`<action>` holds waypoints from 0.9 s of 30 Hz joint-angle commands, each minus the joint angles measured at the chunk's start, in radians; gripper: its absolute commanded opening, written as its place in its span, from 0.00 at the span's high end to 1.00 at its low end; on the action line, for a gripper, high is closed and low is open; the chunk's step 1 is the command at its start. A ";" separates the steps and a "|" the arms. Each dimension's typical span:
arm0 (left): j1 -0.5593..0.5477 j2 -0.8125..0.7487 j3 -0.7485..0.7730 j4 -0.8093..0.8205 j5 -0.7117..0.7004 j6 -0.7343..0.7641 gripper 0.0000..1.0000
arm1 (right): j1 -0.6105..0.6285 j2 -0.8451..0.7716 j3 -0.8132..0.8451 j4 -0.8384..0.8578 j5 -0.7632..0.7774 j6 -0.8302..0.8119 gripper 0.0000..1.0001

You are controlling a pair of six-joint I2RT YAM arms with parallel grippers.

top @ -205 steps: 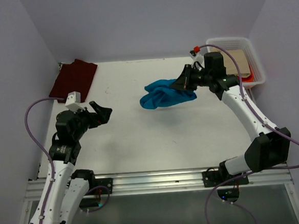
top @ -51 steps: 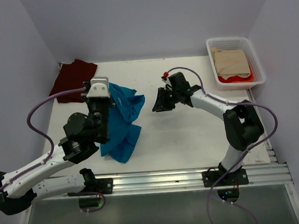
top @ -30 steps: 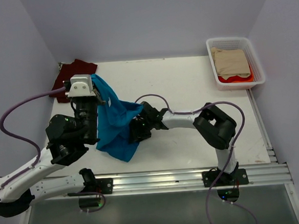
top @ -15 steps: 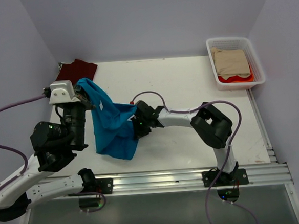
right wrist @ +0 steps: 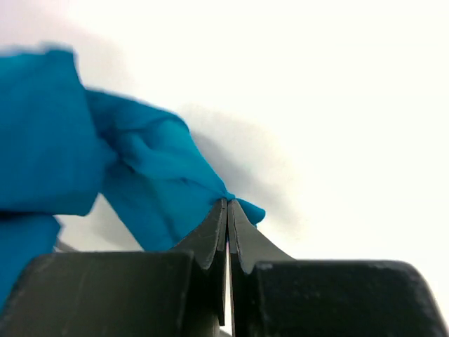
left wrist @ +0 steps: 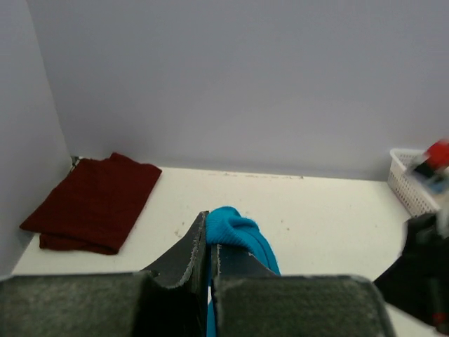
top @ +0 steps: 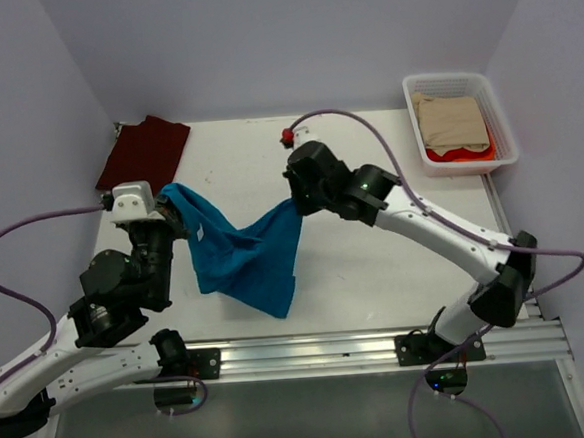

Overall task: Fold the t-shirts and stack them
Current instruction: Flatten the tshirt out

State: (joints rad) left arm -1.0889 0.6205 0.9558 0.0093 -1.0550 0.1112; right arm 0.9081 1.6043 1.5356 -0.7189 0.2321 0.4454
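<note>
The teal-blue t-shirt hangs stretched between both arms above the near left of the table. My left gripper is shut on its left top corner, and that bunched cloth shows above the closed jaws. My right gripper is shut on the shirt's right corner, a small tip of which pokes past the jaws. The cloth sags in a V between the two grips, and its lower part drapes toward the front. The maroon t-shirt lies folded flat at the table's far left corner.
A white basket with tan and red cloth stands at the far right, its edge also in the left wrist view. Lilac walls close the table on three sides. A metal rail runs along the front edge.
My right gripper closed on the teal shirt's edge low near the table, then lifted up and right with it, spreading the cloth. My left gripper has held its corner meanwhile, shifting slightly.
</note>
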 commanded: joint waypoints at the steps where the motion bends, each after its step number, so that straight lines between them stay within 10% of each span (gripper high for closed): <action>1: -0.006 -0.019 -0.038 -0.162 -0.046 -0.198 1.00 | -0.014 -0.136 0.096 -0.174 0.261 -0.086 1.00; 16: -0.006 0.004 -0.111 -0.584 -0.102 -0.706 1.00 | -0.041 -0.365 0.379 -0.367 0.676 -0.209 1.00; 18: -0.006 0.019 -0.117 -0.621 -0.086 -0.760 0.88 | -0.041 -0.371 0.386 -0.381 0.676 -0.208 1.00; 22: -0.006 0.025 -0.141 -0.648 -0.012 -0.844 0.14 | -0.041 -0.379 0.376 -0.381 0.673 -0.206 1.00; 27: -0.006 0.054 -0.230 -0.346 0.344 -0.507 0.07 | -0.041 -0.366 0.344 -0.367 0.650 -0.206 1.00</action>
State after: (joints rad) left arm -1.0889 0.6472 0.7658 -0.5304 -0.9627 -0.5766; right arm 0.8673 1.2350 1.8866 -1.0958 0.8555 0.2539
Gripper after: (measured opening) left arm 0.929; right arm 0.007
